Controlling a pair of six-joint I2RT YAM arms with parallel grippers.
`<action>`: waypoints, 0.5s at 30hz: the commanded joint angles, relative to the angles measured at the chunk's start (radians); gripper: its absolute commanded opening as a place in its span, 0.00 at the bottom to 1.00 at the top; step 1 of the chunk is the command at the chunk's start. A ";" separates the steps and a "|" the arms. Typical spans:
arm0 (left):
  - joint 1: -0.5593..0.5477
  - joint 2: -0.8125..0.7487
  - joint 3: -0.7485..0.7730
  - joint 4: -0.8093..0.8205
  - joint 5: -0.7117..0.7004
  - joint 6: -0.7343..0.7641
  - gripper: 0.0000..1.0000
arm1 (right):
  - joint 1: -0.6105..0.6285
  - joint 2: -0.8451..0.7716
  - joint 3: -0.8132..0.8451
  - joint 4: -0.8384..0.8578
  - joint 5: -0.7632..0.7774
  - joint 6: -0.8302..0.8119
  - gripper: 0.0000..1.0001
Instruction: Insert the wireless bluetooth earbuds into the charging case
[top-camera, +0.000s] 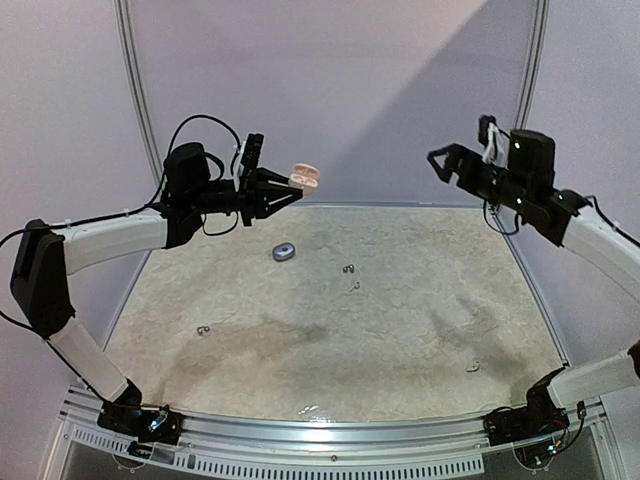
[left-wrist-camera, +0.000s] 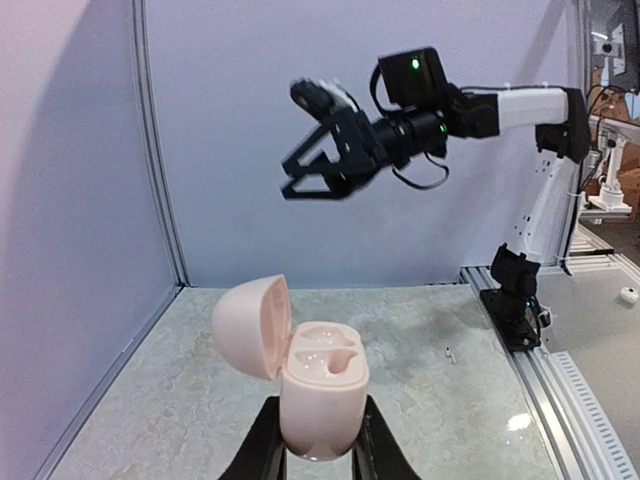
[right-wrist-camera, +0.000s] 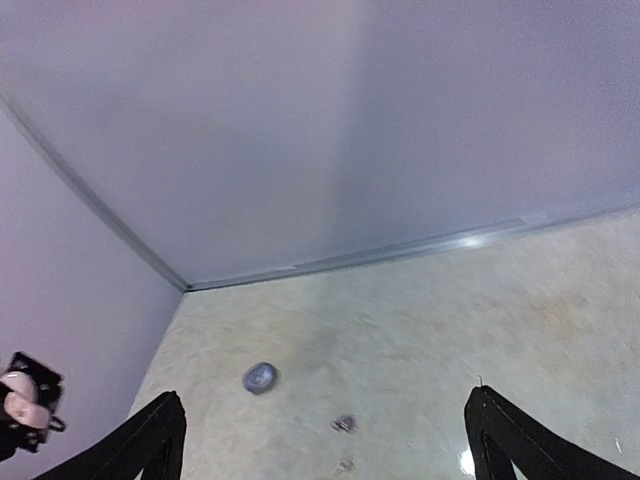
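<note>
My left gripper (top-camera: 290, 188) is raised above the table's back left and shut on a pale pink charging case (top-camera: 304, 178). In the left wrist view the case (left-wrist-camera: 322, 385) stands upright between the fingers (left-wrist-camera: 262, 445), its lid (left-wrist-camera: 250, 325) hinged open to the left and both wells empty. My right gripper (top-camera: 446, 162) is open and empty, high at the back right, and also shows in the left wrist view (left-wrist-camera: 318, 176). Tiny earbuds lie on the table: two near the middle (top-camera: 349, 267) (top-camera: 355, 287), one at the left (top-camera: 203, 330), one at the front right (top-camera: 473, 366).
A small grey-blue closed case (top-camera: 283, 252) lies on the table below my left gripper; it also shows in the right wrist view (right-wrist-camera: 259, 377), with an earbud (right-wrist-camera: 343, 424) near it. Purple walls enclose the back and sides. A metal rail (top-camera: 320, 430) runs along the near edge.
</note>
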 joint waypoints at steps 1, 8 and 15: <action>0.002 -0.024 -0.026 0.116 -0.048 -0.073 0.00 | -0.007 -0.155 -0.127 -0.258 0.247 0.221 0.99; 0.011 -0.028 -0.071 0.216 -0.112 -0.090 0.00 | -0.006 -0.009 -0.119 -0.978 0.339 0.406 0.72; 0.037 -0.046 -0.113 0.254 -0.102 -0.102 0.00 | 0.011 0.197 -0.260 -0.958 0.168 0.478 0.54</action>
